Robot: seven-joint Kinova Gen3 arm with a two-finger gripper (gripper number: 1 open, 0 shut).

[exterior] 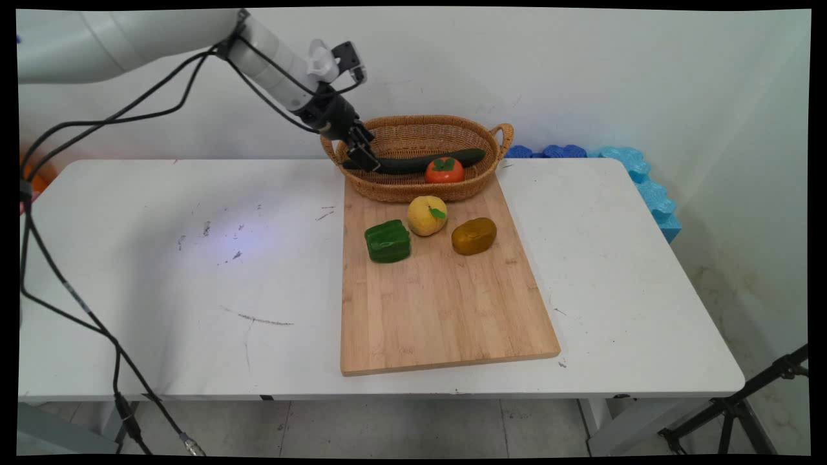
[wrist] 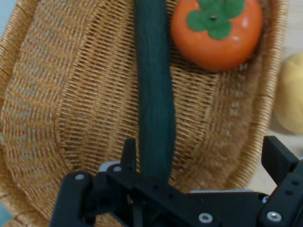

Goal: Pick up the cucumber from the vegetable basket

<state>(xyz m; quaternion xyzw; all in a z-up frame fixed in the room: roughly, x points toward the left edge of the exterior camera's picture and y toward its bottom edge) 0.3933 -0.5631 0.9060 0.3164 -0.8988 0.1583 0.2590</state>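
A wicker basket [exterior: 420, 121] [wrist: 90, 99] stands at the far end of a wooden cutting board [exterior: 439, 303]. Inside it lie a long dark green cucumber [exterior: 446, 159] [wrist: 154, 94] and an orange persimmon [exterior: 444, 170] [wrist: 215, 33]. My gripper [exterior: 362, 157] [wrist: 203, 161] is lowered into the basket's left end and is open. The cucumber's left end lies between the jaws, close against one finger [wrist: 129, 155], with a wide gap to the other finger [wrist: 278, 161].
On the board in front of the basket sit a green pepper [exterior: 387, 241], a yellow fruit [exterior: 426, 216] [wrist: 289, 97] and an olive-brown piece [exterior: 473, 236]. Blue foam [exterior: 646, 187] lines the table's far right edge. A black tripod [exterior: 743, 407] stands at the lower right.
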